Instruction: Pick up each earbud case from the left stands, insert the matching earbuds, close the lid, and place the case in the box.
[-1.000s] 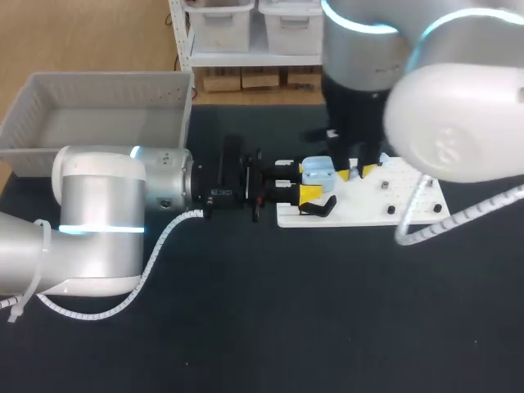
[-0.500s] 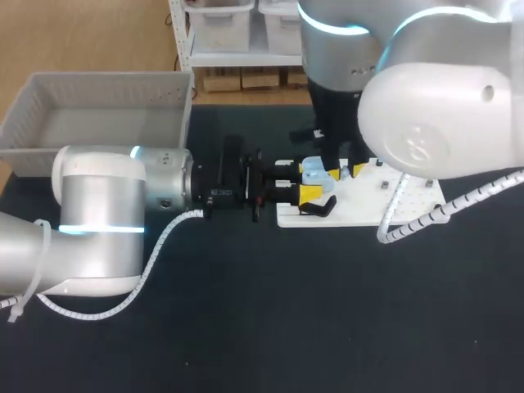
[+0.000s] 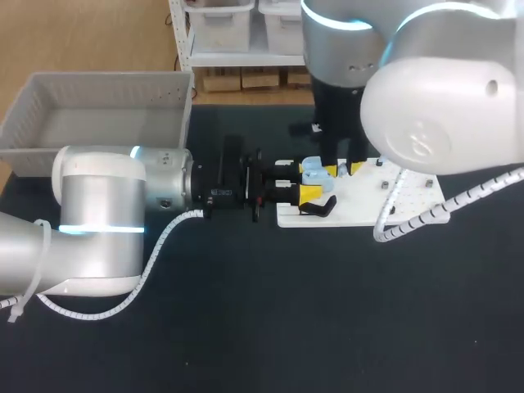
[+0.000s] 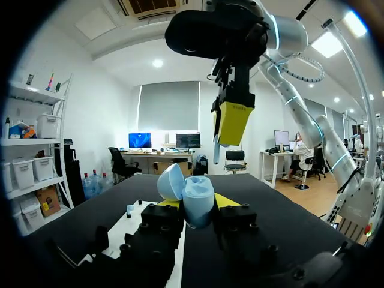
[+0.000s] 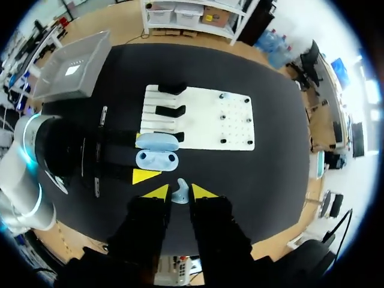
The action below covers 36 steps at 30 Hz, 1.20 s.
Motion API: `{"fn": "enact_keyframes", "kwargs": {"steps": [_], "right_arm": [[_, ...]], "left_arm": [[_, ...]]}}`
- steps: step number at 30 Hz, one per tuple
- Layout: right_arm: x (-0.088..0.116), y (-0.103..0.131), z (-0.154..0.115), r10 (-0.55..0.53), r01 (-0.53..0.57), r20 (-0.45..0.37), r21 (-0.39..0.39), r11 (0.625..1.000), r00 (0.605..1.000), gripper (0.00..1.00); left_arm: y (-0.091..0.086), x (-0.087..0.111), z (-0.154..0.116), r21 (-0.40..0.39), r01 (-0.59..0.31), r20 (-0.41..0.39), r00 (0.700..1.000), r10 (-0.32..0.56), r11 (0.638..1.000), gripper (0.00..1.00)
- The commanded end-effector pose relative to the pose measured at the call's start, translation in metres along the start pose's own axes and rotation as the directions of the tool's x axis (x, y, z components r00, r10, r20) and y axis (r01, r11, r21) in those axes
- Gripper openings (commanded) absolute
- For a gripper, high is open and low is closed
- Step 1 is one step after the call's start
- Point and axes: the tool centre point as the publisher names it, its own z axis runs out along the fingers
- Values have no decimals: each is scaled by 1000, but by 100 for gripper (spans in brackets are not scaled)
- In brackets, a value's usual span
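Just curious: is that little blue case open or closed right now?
Open: the lid of the earbud case tilts back, and its two wells show in the right wrist view.

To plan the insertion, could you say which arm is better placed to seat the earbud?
Right: the right gripper holds an earbud above the open case, which the left gripper grips.

Head overhead; both wrist cameras share the case [image 5: 157,151].

The left gripper [image 4: 197,204] clamped an open blue earbud case [image 4: 189,195]. Above the case hung the right gripper [image 4: 231,125], apparently pinching a pale earbud [image 4: 216,151].
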Motion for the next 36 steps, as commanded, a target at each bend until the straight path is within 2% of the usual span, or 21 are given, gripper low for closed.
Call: {"fn": "enact_keyframes", "kwargs": {"steps": [1, 3, 5, 6, 10, 18, 22, 36], "right_arm": [[-10, 9, 2, 80, -80, -17, 4, 997, 997, 0], [-11, 12, 2, 141, -141, -30, -16, 990, 990, 0], [-13, 16, 3, 177, -177, -33, -5, 984, 984, 0], [-15, 17, 2, 205, -207, -43, -33, 978, 978, 0], [-19, 23, -2, 262, -265, -57, -42, 963, 963, 0], [-21, 26, -1, 331, -330, -90, 22, 944, 939, 0], [-17, 25, -5, 375, -377, -102, 8, 926, 921, 0], [-17, 25, -5, 375, -377, -102, 8, 926, 921, 0]], "left_arm": [[-1, 1, 0, -5, -3, 3, 1000, 3, 1000, 0], [-1, 1, 0, -5, -3, 3, 1000, 3, 1000, 0], [-1, 1, 0, -5, -3, 3, 1000, 3, 1000, 0], [-1, 1, 0, -5, -3, 3, 1000, 3, 1000, 0], [-1, 1, 0, -5, -3, 3, 1000, 3, 1000, 0], [-1, 1, 0, -5, -3, 3, 1000, 3, 1000, 0], [-1, 1, 0, -5, -3, 3, 1000, 3, 1000, 0], [-1, 1, 0, -5, -3, 3, 1000, 3, 1000, 0]]}}
